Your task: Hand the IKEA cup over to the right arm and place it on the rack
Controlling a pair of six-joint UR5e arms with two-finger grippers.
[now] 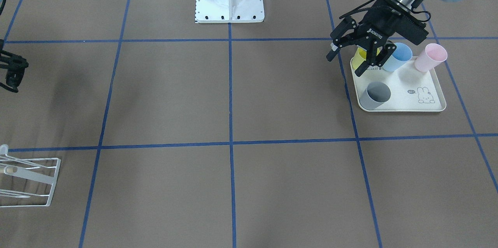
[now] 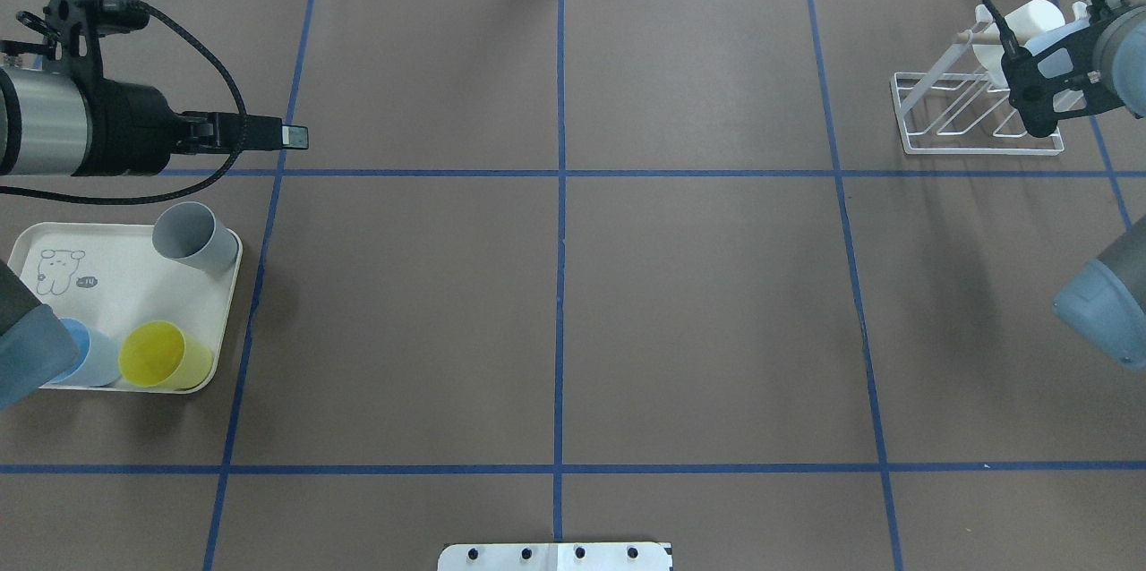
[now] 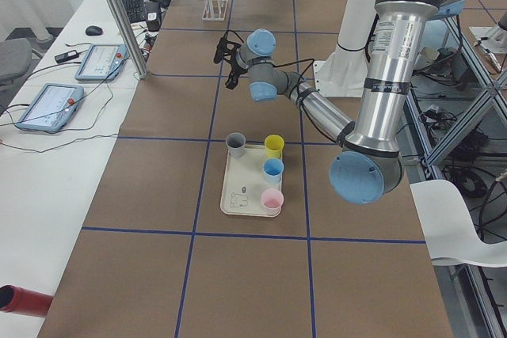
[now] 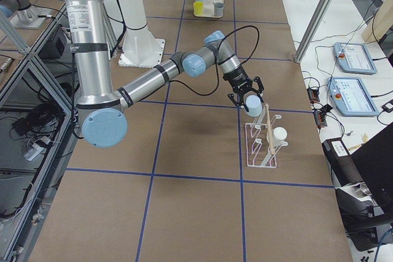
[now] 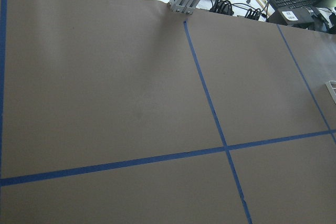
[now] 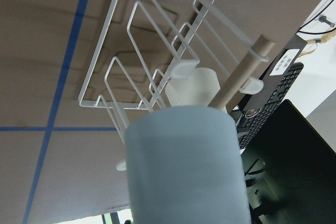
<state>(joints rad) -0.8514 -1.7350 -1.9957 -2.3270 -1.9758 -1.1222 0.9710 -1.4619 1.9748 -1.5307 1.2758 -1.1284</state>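
**Right gripper (image 4: 249, 100).** Narrowed onto the pale blue cup (image 6: 186, 171), with one finger on each side of it. The cup is smooth matte plastic, a tapered cylinder. In the right wrist view it fills the lower centre, out of focus. It is held in the air at one end of the rack (image 6: 134, 35), just beside the upper end of the wooden rod (image 6: 239, 80). Whether the cup touches the rack cannot be told.

**Rack.** Thin white wire bent into rectangular loops on a rectangular base frame. It stands on the brown surface (image 1: 175, 96), which is marked with a grid of blue tape. A white cup (image 6: 194, 85) sits on the rack next to the rod.

**Right arm.** Bends sharply at the elbow, with the forearm reaching out and the wrist angled down toward the rack.

**Far end of the surface.** A cream tray (image 1: 404, 107) with rounded corners and a rabbit print carries four upright plastic cups: a grey cup (image 1: 375, 95), a yellow cup (image 1: 363, 55), a blue cup (image 1: 398, 56) and a pink cup (image 1: 430, 57).

**Left gripper (image 1: 345, 65).** Wide open and empty, raised above the tray and clear of the cups.

**Left arm.** The upper link stands vertical and the forearm reaches out along the surface.
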